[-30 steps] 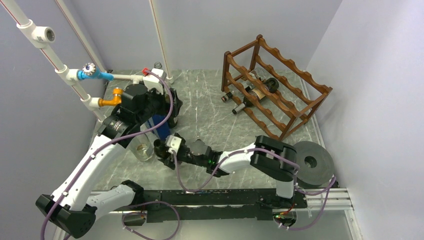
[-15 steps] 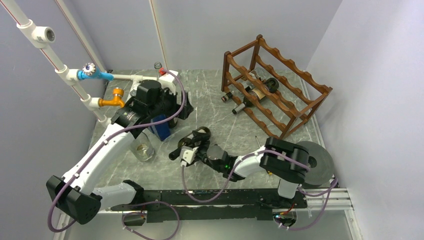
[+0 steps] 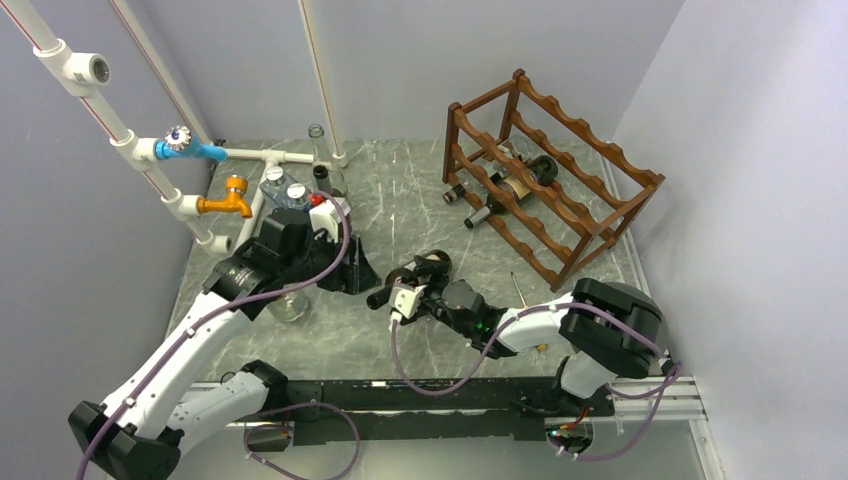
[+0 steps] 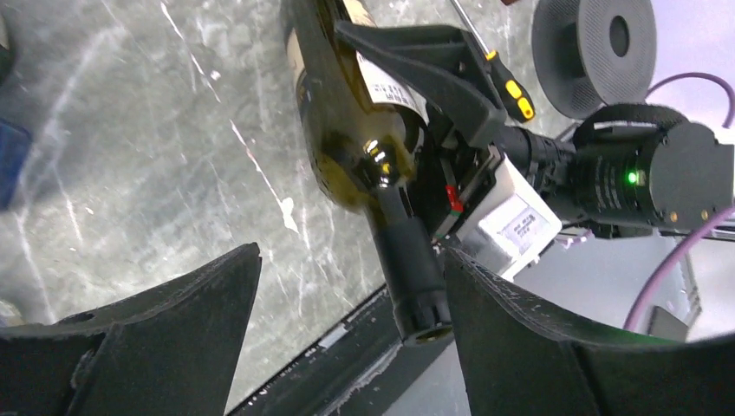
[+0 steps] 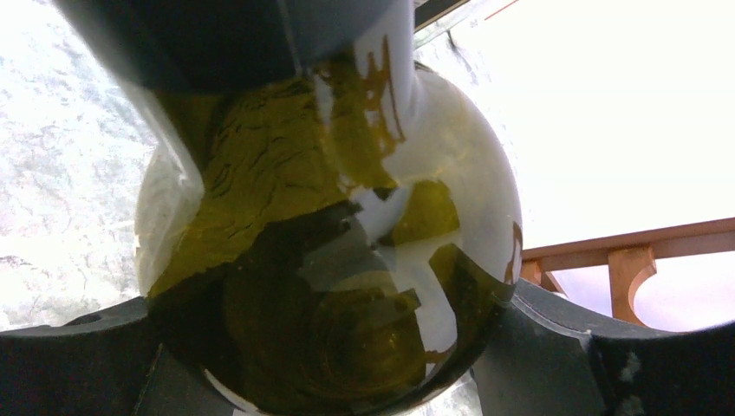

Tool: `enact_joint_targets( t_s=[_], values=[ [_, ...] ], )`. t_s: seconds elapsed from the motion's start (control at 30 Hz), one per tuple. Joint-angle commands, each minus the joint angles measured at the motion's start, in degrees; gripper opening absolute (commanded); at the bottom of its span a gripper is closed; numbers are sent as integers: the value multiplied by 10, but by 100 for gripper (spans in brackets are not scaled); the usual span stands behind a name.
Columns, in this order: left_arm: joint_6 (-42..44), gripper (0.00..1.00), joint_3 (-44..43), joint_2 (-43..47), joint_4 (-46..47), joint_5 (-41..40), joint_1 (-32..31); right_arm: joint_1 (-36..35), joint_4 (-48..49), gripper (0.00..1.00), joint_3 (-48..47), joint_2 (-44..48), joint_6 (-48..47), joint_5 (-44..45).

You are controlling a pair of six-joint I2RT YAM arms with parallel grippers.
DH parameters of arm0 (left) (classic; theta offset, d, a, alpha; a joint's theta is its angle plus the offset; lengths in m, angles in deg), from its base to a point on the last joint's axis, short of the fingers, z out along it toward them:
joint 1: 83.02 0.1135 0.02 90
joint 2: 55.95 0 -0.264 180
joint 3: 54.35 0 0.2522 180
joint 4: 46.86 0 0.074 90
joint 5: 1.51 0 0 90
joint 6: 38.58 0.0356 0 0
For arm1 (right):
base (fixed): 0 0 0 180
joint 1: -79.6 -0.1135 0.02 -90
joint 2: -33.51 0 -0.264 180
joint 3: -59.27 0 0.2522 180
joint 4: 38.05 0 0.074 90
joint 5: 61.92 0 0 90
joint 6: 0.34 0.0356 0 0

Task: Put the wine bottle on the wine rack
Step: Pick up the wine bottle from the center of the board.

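Right fingers (image 5: 555, 355): clamped on the wine bottle (image 4: 347, 113), round its wide body.
Left fingers (image 4: 165, 321): apart, either side of the bottle's neck, gripping nothing.
Wine rack (image 3: 560, 190): well apart, beyond the right fingers.

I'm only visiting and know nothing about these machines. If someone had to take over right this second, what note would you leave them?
Right gripper: shut on the wine bottle, which lies sideways in its grip, neck pointing towards the left arm.
Left gripper: open, holding nothing, close by the bottle's neck.
Wine rack: far right of the table, with two other bottles lying in it.
Done: the bottle is in the right gripper's hold.
Left: carry it to the rack and lay it in a free cradle.
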State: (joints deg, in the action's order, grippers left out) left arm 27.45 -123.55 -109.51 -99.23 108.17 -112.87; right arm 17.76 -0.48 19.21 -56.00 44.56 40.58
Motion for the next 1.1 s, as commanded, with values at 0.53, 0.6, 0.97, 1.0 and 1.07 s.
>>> enact_joint_targets(
  t_s=[0.53,0.6,0.97,1.0,1.07],
  values=[
    [16,66,37,-73,-20,196,-2,9,1,0,-3,22,-26,-45],
    [23,71,43,-73,-23,210,-2,9,2,0,-3,20,-29,-42],
    [26,57,81,-99,-2,273,-3,9,-22,0,-35,-13,-61,-28],
    [22,59,86,-98,6,283,-4,9,-18,0,-35,-17,-64,-25],
    [16,59,97,-97,23,303,-4,10,-16,0,-37,-20,-70,-22]
  ],
)
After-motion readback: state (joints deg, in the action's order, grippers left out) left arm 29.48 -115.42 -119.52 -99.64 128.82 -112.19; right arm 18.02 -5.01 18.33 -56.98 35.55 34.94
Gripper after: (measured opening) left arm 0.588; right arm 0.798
